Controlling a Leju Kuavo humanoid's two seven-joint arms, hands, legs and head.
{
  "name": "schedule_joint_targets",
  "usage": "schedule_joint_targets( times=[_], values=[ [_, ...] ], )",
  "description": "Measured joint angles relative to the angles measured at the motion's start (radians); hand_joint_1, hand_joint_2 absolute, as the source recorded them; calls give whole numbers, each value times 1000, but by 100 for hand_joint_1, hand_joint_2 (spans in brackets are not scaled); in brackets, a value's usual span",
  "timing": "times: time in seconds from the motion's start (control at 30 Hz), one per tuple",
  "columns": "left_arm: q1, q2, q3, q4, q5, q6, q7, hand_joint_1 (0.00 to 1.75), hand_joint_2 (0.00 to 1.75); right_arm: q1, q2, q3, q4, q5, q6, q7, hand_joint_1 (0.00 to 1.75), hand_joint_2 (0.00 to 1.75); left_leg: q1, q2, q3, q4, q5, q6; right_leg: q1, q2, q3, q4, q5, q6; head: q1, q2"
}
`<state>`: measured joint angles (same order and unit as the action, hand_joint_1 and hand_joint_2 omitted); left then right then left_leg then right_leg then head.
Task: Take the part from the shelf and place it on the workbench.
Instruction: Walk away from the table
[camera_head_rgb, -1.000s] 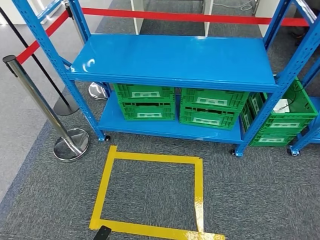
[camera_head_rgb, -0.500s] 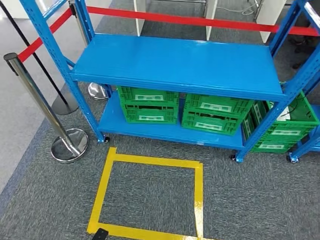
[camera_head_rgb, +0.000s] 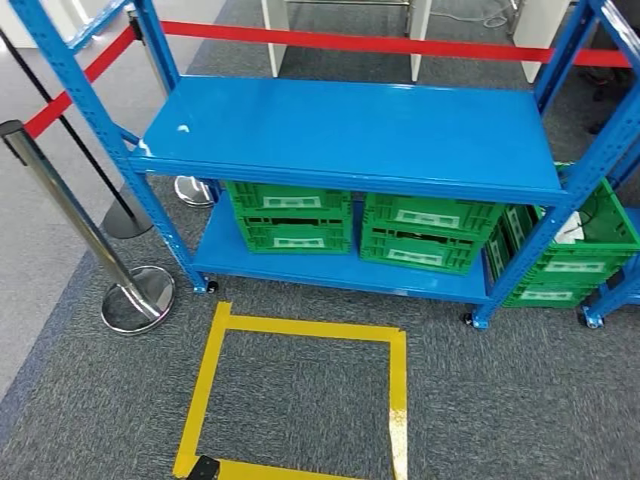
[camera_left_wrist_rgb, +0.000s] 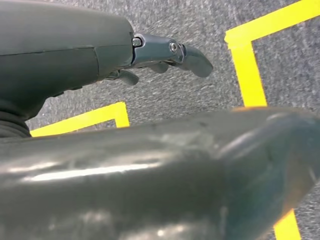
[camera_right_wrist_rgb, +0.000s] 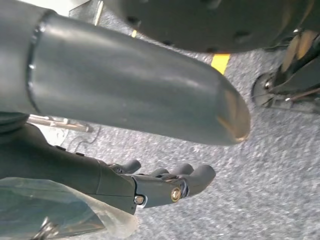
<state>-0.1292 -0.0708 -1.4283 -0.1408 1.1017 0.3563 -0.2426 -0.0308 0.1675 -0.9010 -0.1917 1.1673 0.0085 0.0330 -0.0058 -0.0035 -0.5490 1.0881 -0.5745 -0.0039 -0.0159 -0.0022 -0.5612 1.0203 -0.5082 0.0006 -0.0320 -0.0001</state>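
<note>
The blue shelf (camera_head_rgb: 355, 135) stands in front of me in the head view, its top board bare. Under that board sit four green crates (camera_head_rgb: 290, 215) (camera_head_rgb: 426, 230). Another green crate (camera_head_rgb: 581, 250), right of the shelf's post, holds a white object (camera_head_rgb: 567, 222); I cannot tell what it is. My left hand (camera_left_wrist_rgb: 113, 55) hangs over the carpet, fingers stretched out, nothing between them and the thumb. My right hand (camera_right_wrist_rgb: 151, 185) also hangs over the carpet with an empty gap between thumb and fingers. A clear plastic film (camera_right_wrist_rgb: 56, 210) shows beside that wrist.
A yellow tape rectangle (camera_head_rgb: 396, 370) marks the grey carpet before the shelf. A chrome barrier post (camera_head_rgb: 136, 295) with red belts (camera_head_rgb: 362, 42) stands at the left. White furniture legs (camera_head_rgb: 419, 40) stand behind the belt.
The whole picture has shifted slightly, so the camera has moved. The shelf and the crates have kept their places.
</note>
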Motion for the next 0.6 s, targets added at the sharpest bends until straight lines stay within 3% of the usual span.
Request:
schedule_joint_targets(
  times=[0.07, 0.1, 0.13, 0.17, 0.23, 0.3, 0.53, 0.57, 0.6],
  values=[
    [1, 0, 0, 0, 0, 0, 0, 0, 0, -1, 0, 0, 0, 0, 1, 0, 0, 0, 5, 0, -69, 134, -54, -10, 0, -1, 6, 0, -6, -6, -2, 0],
    [3, 0, 0, 0, 0, 0, 0, 0, 0, -1, 0, 0, 0, 0, 1, 0, 0, 0, 7, 0, -100, 188, -66, -12, 0, -1, 9, 0, -9, -8, -2, 0],
    [4, 0, 0, 0, 0, -1, 0, 0, 0, 0, 0, 0, 0, 1, 2, 0, 0, 0, 8, 0, -119, 211, -59, -13, 0, 0, 13, 0, -12, -8, -2, 0],
    [5, 0, 0, 0, 0, -1, 0, 0, 0, 0, 0, 0, 0, 4, 1, 0, 0, 0, 10, 0, -119, 195, -31, -12, 0, 0, 19, 0, -16, -7, -2, 0],
    [5, 0, 0, 0, 2, -3, -2, 0, 0, 0, 0, 0, 0, 10, 1, -1, 0, 0, 10, 0, -76, 75, 54, -5, 0, 2, 29, -1, -25, -4, -2, 0],
    [4, 1, 0, 0, 3, -3, -4, 0, 0, -1, 0, 0, 0, 14, 1, -1, 0, 0, 5, 0, -34, -29, 98, 3, 3, 3, 37, -1, -33, 3, -2, 0],
    [3, 2, 0, 0, 4, -4, -6, 0, 0, -3, 0, 0, 0, 15, 1, -2, 0, 0, 2, 1, -22, -59, 92, 8, 5, 4, 37, -1, -35, 11, -2, 0],
    [5, 2, 0, 0, 7, -4, -8, 0, 0, -3, 0, 0, 0, 15, 1, -2, 0, 0, 4, 1, -20, -65, 92, 12, 4, 3, 36, -2, -37, 17, -2, 0],
    [8, 2, 1, 0, 11, -6, -12, 0, 0, -4, 0, 0, 0, 18, 1, -2, 0, 0, 5, 1, -17, -71, 91, 20, 3, 2, 6, 53, -65, 24, 0, 0]
  ],
)
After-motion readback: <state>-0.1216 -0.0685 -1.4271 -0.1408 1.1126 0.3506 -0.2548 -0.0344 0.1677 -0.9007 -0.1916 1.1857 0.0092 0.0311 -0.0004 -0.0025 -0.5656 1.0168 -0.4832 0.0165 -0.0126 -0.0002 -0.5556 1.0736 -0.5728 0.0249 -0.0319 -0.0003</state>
